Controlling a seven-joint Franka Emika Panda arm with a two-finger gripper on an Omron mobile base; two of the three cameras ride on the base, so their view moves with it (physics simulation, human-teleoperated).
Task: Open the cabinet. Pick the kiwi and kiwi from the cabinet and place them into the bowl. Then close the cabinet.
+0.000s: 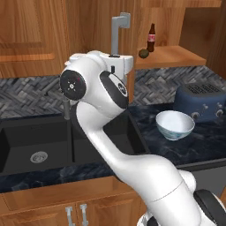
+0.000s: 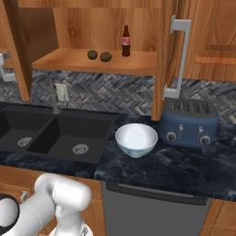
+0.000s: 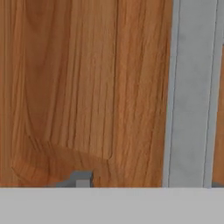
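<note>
Cab. doors seen open, kiwis (image 2: 99, 56) on shelf approx 12 o'clock of bowl (image 2: 136, 138); gripper state can't be told.

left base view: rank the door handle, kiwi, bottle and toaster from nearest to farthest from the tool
1. door handle: straight above the wrist, on the open door
2. kiwi: on the shelf, to the right
3. bottle: on the shelf, just behind the kiwi
4. toaster: on the counter, far right
</note>
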